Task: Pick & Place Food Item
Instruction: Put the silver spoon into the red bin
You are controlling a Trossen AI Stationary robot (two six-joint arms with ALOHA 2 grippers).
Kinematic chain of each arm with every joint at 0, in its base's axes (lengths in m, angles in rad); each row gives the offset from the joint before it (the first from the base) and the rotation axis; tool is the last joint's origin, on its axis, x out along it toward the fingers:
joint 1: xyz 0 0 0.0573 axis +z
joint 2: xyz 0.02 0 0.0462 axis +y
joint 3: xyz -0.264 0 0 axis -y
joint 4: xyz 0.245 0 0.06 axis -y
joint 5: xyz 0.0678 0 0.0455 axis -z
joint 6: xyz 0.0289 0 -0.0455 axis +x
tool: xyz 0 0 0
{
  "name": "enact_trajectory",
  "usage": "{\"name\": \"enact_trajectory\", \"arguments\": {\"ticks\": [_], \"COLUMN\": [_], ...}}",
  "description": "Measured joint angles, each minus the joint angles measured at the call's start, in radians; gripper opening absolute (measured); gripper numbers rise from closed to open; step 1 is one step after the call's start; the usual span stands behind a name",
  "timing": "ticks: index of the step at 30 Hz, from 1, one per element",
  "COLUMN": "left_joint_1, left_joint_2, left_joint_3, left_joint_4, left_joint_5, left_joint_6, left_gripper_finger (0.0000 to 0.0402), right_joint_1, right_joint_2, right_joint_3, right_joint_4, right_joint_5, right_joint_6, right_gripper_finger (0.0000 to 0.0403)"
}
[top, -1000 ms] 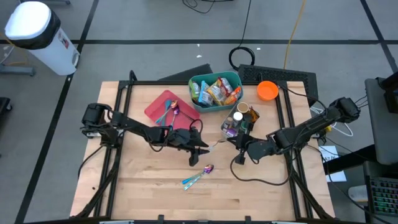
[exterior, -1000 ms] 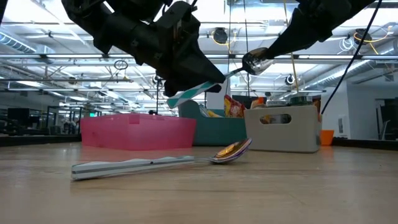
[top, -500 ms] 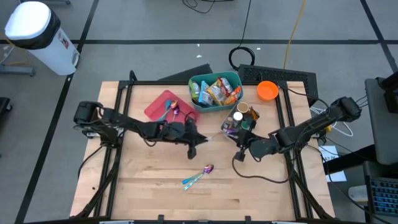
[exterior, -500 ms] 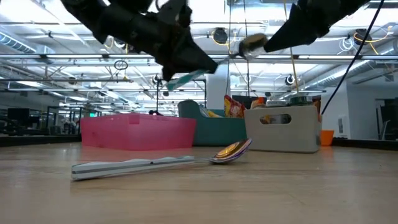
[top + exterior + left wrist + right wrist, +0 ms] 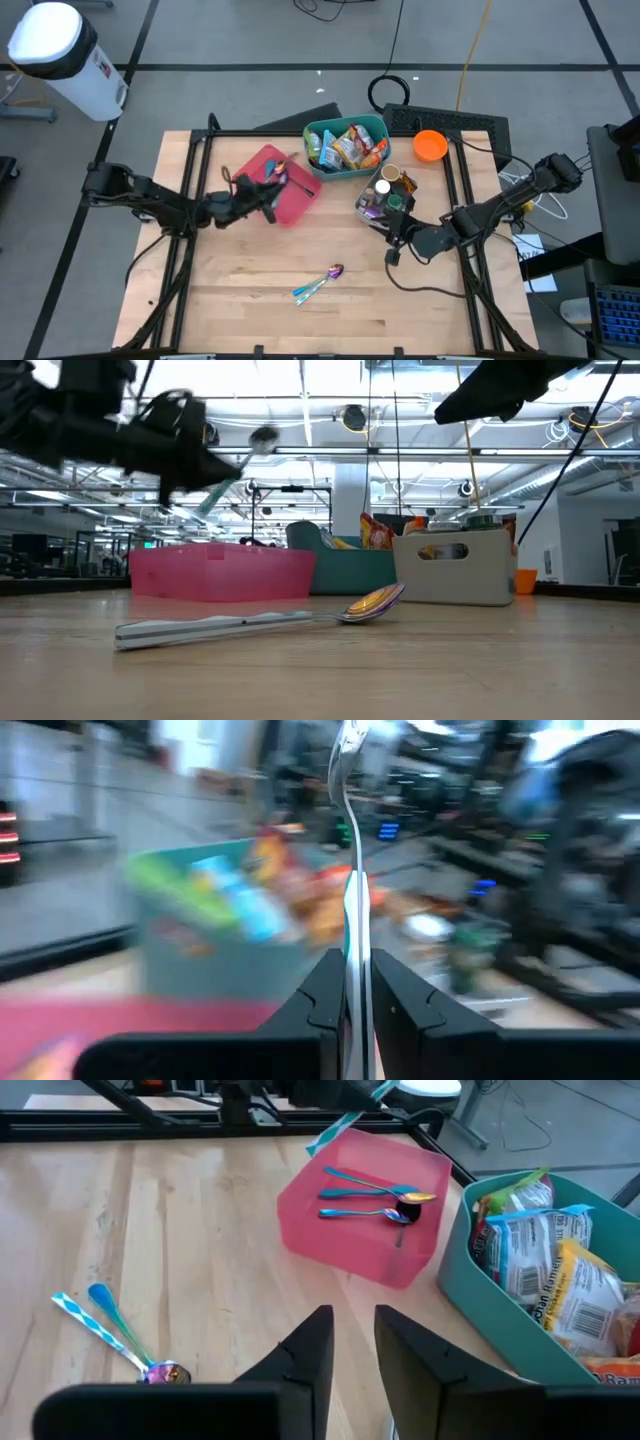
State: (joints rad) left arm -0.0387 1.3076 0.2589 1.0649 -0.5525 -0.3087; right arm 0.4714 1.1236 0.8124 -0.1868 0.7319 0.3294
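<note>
Left tool pinches a spoon by its handle, bowl end outward, above the pink tray. The tray holds more cutlery. Right tool hangs empty, fingers slightly parted, beside the grey caddy. Food packets sit in the teal bin, behind the tray. Another spoon lies on the wooden surface, well apart from both tools.

One camera looks straight down on the whole pale wooden surface; another sits level with it, facing the room. Both show the shallow pink plastic bin.
</note>
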Motion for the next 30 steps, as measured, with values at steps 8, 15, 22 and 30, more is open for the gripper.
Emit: {"name": "enact_trajectory", "arguments": {"ticks": [8, 15, 22, 30], "left_joint_1": [0.045, 0.087, 0.118, 0.124], "left_joint_2": [0.008, 0.009, 0.009, 0.01], "left_joint_3": [-0.139, -0.137, -0.137, -0.137], "left_joint_4": [0.027, -0.059, -0.126, -0.134], "left_joint_5": [-0.254, -0.252, -0.259, -0.226], "left_joint_6": [-0.086, -0.196, -0.282, -0.299], "left_gripper_finger": [0.0037, 0.0041, 0.0056, 0.0061], "right_joint_1": [-0.028, -0.033, -0.033, -0.033], "right_joint_2": [0.0, 0.0, 0.001, 0.001], "right_joint_3": [0.0, -0.022, -0.054, -0.054], "right_joint_4": [0.003, 0.043, 0.108, 0.116], "right_joint_5": [0.0, 0.0, 0.0, 0.0], "right_joint_6": [0.003, 0.002, -0.029, -0.039], "right_gripper_finger": [0.0064, 0.0064, 0.006, 0.0059]}}
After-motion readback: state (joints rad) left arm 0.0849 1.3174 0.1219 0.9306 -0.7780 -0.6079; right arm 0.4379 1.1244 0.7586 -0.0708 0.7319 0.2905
